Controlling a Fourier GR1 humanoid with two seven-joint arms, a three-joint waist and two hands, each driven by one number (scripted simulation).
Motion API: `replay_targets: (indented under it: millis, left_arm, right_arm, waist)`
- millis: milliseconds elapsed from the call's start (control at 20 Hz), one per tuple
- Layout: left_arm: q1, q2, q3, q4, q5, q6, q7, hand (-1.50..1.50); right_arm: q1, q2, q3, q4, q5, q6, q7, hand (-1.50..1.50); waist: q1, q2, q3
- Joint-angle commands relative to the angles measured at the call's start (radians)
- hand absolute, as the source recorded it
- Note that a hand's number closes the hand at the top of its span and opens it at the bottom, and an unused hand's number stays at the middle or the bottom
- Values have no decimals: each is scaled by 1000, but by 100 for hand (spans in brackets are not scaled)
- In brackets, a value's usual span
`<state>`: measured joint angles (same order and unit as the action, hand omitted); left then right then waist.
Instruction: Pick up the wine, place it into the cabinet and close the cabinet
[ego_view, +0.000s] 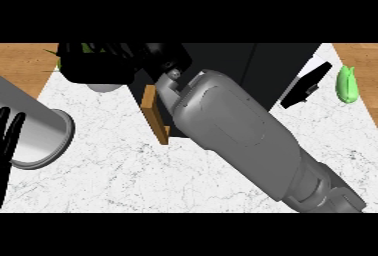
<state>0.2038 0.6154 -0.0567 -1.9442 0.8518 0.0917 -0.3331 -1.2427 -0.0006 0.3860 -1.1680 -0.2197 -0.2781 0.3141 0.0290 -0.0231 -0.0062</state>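
The cabinet (273, 62) stands top middle on the counter (111, 175), its door (157, 117) open at its lower left. Upper right lies maybe a vegetable (347, 85), with a slab (306, 85) just left of it.

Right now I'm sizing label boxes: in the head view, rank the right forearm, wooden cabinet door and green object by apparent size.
1. Right forearm, largest, though nearest the camera.
2. Wooden cabinet door, a narrow strip.
3. Green object, nearly alike, so that pair is unsure.
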Motion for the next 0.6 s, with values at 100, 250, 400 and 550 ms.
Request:
replay_targets:
  millis: [100, 250, 400, 550]
  left_arm:
    - [-6, 17, 27, -9, 10, 4, 45, -150]
    - [-30, -32, -23, 12, -33, 17, 8, -150]
    - [-39, 12, 47, 20, 21, -18, 38, -150]
    - [-45, -2, 21, 5, 0, 2, 43, -150]
  right_arm:
    - [27, -74, -71, 164, 35, 37, -116, 150]
    - [-2, -101, -78, 208, 47, 53, -108, 150]
    - [19, -130, -77, 208, 54, 79, -145, 150]
    - [37, -104, -68, 217, 69, 50, -156, 150]
  waist:
    - [-2, 33, 6]
    - [-7, 39, 4]
    - [-1, 36, 5]
    - [0, 35, 5]
